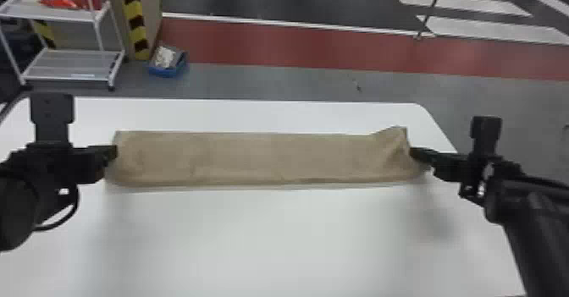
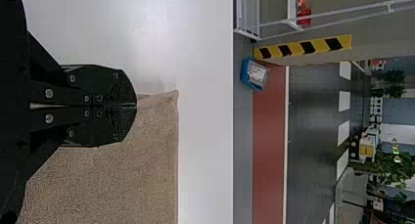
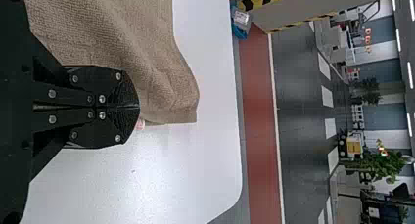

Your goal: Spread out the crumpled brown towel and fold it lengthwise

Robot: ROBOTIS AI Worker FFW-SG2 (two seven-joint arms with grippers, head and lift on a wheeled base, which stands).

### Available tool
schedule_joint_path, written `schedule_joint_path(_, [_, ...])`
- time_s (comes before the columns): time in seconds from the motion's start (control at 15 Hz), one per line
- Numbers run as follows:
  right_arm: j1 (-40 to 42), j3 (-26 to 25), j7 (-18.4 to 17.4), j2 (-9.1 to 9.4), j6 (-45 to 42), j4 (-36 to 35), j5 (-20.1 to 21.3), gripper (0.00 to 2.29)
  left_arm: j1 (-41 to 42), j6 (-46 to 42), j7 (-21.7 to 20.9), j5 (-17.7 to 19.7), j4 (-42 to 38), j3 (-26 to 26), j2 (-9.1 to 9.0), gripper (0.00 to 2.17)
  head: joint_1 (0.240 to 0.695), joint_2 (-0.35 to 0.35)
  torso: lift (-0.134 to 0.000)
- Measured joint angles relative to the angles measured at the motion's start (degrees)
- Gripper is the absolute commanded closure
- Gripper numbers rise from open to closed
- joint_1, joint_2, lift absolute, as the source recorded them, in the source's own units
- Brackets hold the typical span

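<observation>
The brown towel (image 1: 262, 156) stretches as a long, narrow band from left to right, with its right end rucked up at the far corner. At its left end, my left gripper (image 1: 111, 153) is shut on the edge. My right gripper (image 1: 417, 153) is likewise shut on the opposite end. In the left wrist view, the left gripper (image 2: 136, 105) has its fingers pressed together at the side of the towel (image 2: 122, 180). The right wrist view has the right gripper (image 3: 138, 107) closed beside the wrinkled corner of the towel (image 3: 161, 72), a small pale tag by its tips.
A white table (image 1: 262, 241) lies under the towel, its far right corner rounded. Beyond it on the floor are a blue bin (image 1: 168, 65) and a white metal rack (image 1: 72, 65), next to a pillar with yellow and black stripes.
</observation>
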Motion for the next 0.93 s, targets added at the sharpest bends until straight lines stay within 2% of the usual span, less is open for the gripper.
schedule_joint_path(0.2, [1.01, -1.50, 0.77, 0.09, 0.24, -1.27, -0.87, 1.51, 0.42, 0.11, 0.01, 0.28, -0.42, 0.22, 0.00, 1.21, 0.695, -0.182, -0.124])
schedule_joint_path(0.6, [5.54, -5.46, 2.22, -0.19, -2.58, -9.38, -3.99, 1.51, 2.52, 2.18, 0.05, 1.24, -4.55, 2.54, 0.32, 1.21, 0.695, -0.191, -0.124])
schedule_joint_path(0.93, [6.84, -6.80, 2.59, -0.92, -3.58, -9.72, -4.11, 1.51, 4.17, 2.75, 0.69, 0.94, -5.50, 2.77, 0.53, 1.21, 0.695, -0.205, -0.124])
